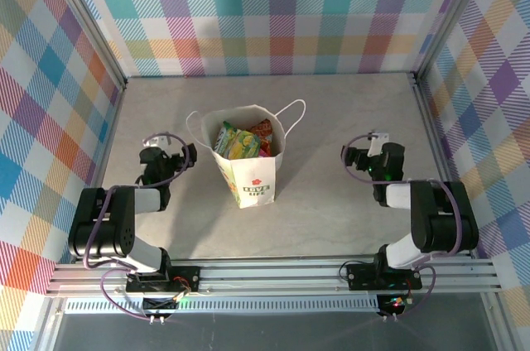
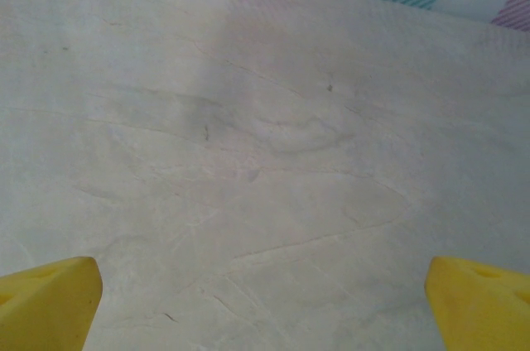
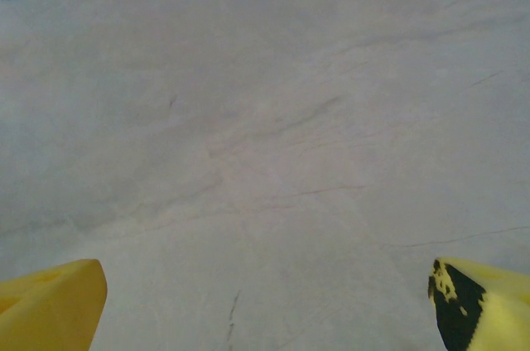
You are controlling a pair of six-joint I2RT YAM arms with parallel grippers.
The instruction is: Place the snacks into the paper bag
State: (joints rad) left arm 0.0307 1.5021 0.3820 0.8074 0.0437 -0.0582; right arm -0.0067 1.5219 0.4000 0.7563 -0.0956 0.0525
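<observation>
From the top camera, the paper bag (image 1: 251, 170) stands upright at the middle of the table (image 1: 331, 111), with the snacks (image 1: 242, 141) inside its open mouth. The left gripper (image 1: 175, 155) sits at the bag's 9 o'clock and the right gripper (image 1: 370, 152) at its 3 o'clock, both apart from it. At the left wrist, the yellow fingers (image 2: 50, 301) are spread wide over the tabletop. At the right wrist, the fingers (image 3: 51, 305) are likewise released above the table.

The top camera looks steeply down from above the near edge at the whole surface (image 1: 331, 202) and plaid walls (image 1: 273, 12). Each wrist camera sits low and close, facing across bare surface toward a wall; these are probably patches the overhead view shares.
</observation>
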